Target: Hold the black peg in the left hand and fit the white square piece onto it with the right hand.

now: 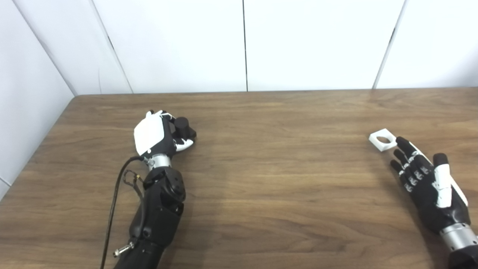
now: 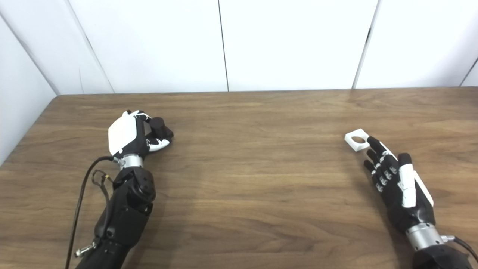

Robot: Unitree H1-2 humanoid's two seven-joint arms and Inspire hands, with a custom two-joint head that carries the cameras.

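My left hand [image 1: 158, 134] is at the table's left, its fingers closed around the black peg [image 1: 182, 125], which stands upright with its round top showing; it also shows in the right eye view [image 2: 157, 124]. The white square piece [image 1: 382, 139] with a round hole lies flat on the table at the right. My right hand [image 1: 425, 179] is open, palm up, fingers stretched toward the piece. Its fingertips [image 1: 402, 142] are right at the piece's near edge; I cannot tell if they touch it.
The wooden table [image 1: 276, 179] runs to a white panelled wall [image 1: 242, 45] at the back and left. A black cable [image 1: 114, 201] hangs along my left forearm.
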